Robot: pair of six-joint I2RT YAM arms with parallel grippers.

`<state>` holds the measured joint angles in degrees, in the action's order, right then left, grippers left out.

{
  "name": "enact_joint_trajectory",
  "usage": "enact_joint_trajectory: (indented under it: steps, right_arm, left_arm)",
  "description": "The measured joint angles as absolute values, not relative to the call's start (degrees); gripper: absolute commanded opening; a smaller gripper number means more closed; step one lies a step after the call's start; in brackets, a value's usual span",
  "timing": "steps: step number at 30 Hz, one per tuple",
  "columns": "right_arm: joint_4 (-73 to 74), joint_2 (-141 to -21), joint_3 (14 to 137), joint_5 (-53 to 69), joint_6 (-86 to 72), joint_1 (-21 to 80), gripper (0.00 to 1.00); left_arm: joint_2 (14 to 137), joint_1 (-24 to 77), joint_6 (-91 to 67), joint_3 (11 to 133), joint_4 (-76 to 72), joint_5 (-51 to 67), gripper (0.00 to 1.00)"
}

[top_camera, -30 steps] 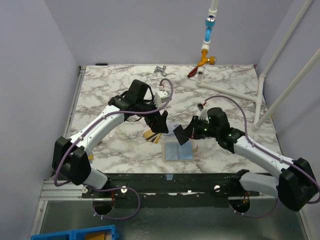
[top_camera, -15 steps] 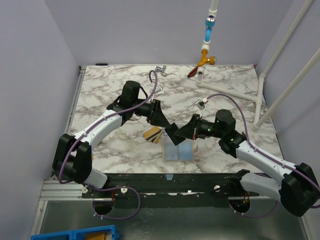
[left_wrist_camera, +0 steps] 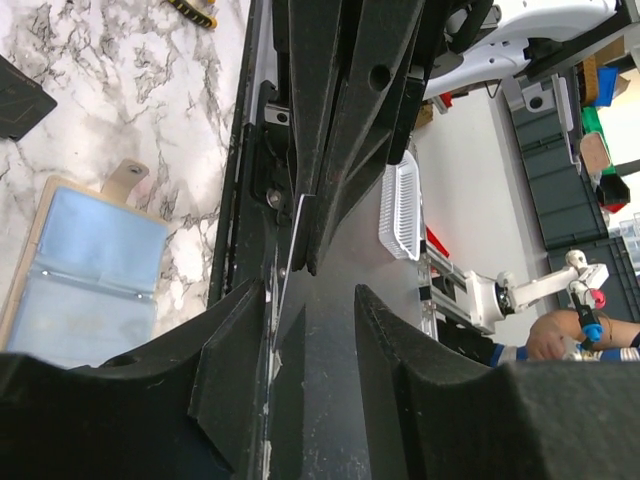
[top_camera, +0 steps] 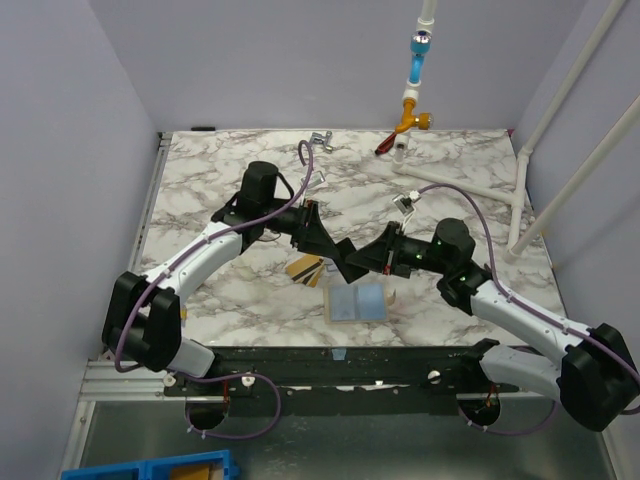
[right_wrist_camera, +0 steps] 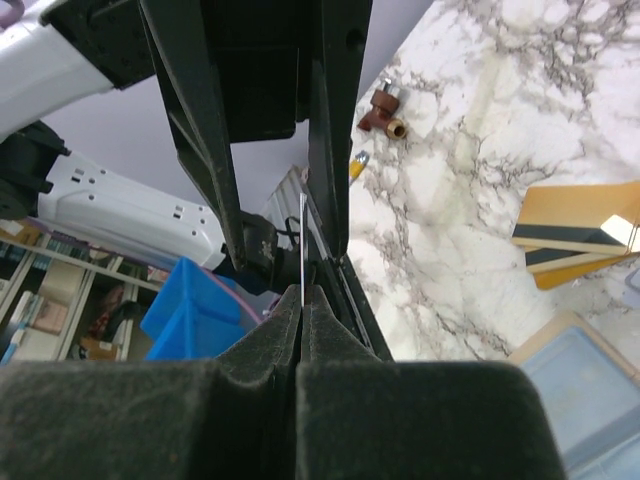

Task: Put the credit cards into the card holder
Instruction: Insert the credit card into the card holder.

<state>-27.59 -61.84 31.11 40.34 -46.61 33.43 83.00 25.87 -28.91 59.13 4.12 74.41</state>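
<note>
The right gripper [right_wrist_camera: 302, 292] is clamped tight on one card [right_wrist_camera: 303, 235], held upright and edge-on so that only a thin pale line shows above its fingertips. The left gripper [left_wrist_camera: 310, 300] faces it nose to nose, jaws apart and straddling that card with a gap on each side, not pinching it as far as I can tell. This looks like a hand-over, probably to get a grip better suited to sliding the card in. Both meet in the air just behind the holder [top_camera: 357, 300], which lies open and flat on the table [top_camera: 200, 180]. Overlapping gold cards [top_camera: 305, 268] wait just behind the holder's left corner
</note>
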Motion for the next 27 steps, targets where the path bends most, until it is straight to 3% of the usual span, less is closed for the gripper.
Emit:
enact_joint_trajectory:
  steps: [2, 6, 9, 13, 19, 27]
  right_arm:
    - [-28.71, -61.82, 31.11, 39.33, -46.81, 33.43, 0.01]
    - [-30.92, -61.82, 31.11, 38.19, -47.64, 33.43, 0.01]
    - [-32.77, -62.00, 31.11, 38.22, -48.62, 33.43, 0.01]
    - [-34.04, -62.15, 31.00, 38.61, -49.32, 33.43, 0.03]
    - [-32.82, -62.17, 31.24, 40.12, -48.42, 33.41, 0.18]
    - [-22.96, -64.07, 38.74, 43.03, -43.33, 33.41, 0.19]
  left_arm:
    - [82.63, 25.87, -29.28, 59.09, 3.81, 74.52, 0.38]
    - [81.89, 25.87, -29.93, 58.94, 2.94, 74.70, 0.22]
    - [81.30, 25.85, -30.55, 58.33, 2.02, 74.83, 0.01]
    - [81.25, 25.41, -32.10, 57.87, 0.27, 75.09, 0.00]
    - [81.25, 24.84, -33.61, 57.63, -1.10, 75.72, 0.00]
    - [81.10, 23.94, -32.56, 57.63, -0.62, 75.75, 0.00]
